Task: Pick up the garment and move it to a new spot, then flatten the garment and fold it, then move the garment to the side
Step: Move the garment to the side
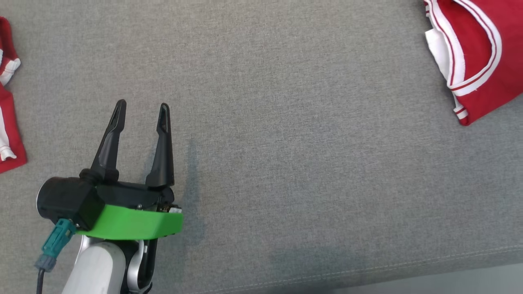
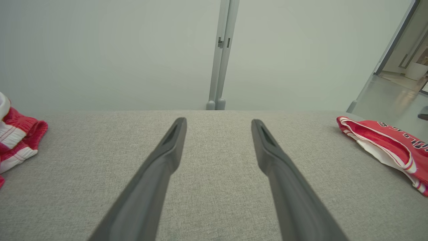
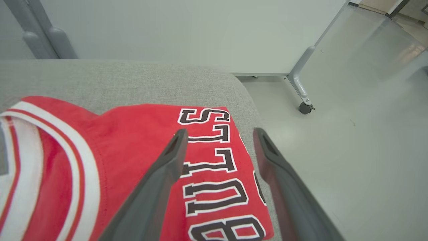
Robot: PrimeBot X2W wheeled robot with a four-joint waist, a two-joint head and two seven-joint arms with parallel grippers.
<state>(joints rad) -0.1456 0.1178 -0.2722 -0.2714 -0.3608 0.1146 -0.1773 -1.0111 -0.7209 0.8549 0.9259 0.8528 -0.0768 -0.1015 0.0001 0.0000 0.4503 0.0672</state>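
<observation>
The garment (image 1: 478,94) is a red jersey with white trim, lying folded at the far right of the grey cushioned surface (image 1: 286,143). In the right wrist view its black-and-white lettering faces up on the garment (image 3: 133,140), and my right gripper (image 3: 220,132) hovers over its right edge, open, with nothing between the fingers. The left wrist view shows the garment (image 2: 384,140) off to the right. My left gripper (image 1: 143,105) is open and empty over bare fabric at the lower left, with the same left gripper (image 2: 219,122) pointing at the far edge.
Another red and white piece of clothing (image 1: 8,134) lies at the left edge, bunched (image 2: 16,140). The surface's front seam (image 1: 408,269) runs along the bottom right. Beyond the right edge is pale floor (image 3: 351,150) and a wheeled frame leg (image 3: 302,97). A grey post (image 2: 220,67) stands behind.
</observation>
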